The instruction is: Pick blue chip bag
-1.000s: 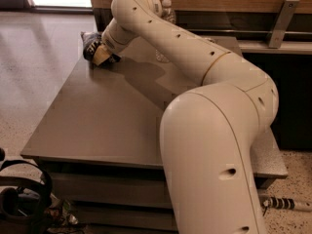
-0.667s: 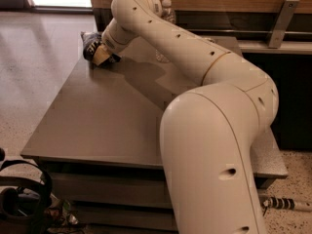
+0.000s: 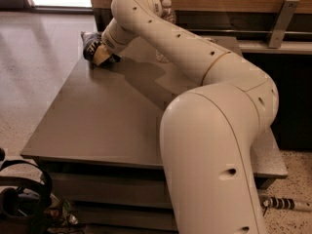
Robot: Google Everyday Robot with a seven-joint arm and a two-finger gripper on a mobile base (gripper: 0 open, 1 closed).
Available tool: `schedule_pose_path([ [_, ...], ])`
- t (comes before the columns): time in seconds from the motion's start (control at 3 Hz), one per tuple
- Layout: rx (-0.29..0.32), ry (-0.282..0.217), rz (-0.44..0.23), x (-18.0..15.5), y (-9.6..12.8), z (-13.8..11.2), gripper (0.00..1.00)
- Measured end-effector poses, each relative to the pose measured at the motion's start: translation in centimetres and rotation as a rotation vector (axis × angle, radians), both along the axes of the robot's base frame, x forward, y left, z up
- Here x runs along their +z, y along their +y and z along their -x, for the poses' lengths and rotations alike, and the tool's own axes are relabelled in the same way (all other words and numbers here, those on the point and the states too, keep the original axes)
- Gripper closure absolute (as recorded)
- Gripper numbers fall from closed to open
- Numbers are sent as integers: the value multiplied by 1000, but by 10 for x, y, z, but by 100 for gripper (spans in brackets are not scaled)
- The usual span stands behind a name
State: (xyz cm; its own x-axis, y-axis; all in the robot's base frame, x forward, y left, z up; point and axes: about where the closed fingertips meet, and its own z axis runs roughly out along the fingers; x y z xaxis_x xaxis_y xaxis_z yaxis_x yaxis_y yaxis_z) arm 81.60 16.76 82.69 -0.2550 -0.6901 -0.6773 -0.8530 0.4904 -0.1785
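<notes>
The blue chip bag (image 3: 90, 42) is a small dark navy crinkled bag lying at the far left corner of the grey table (image 3: 97, 116). My gripper (image 3: 101, 56) is down on the bag at its right side, with a tan finger pad showing against it. The white arm reaches from the lower right across the table and covers much of the bag. The bag rests on the table top.
A clear water bottle (image 3: 167, 13) stands at the back of the table, mostly hidden behind the arm. A wooden wall and a dark shelf with a metal bracket (image 3: 279, 23) run behind. Cables and dark gear (image 3: 24, 199) lie on the floor at the lower left.
</notes>
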Motion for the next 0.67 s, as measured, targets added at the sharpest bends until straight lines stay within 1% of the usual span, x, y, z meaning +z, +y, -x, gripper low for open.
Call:
schedule_pose_path([
  [0.67,-17,-8,4,2,1,1,100],
])
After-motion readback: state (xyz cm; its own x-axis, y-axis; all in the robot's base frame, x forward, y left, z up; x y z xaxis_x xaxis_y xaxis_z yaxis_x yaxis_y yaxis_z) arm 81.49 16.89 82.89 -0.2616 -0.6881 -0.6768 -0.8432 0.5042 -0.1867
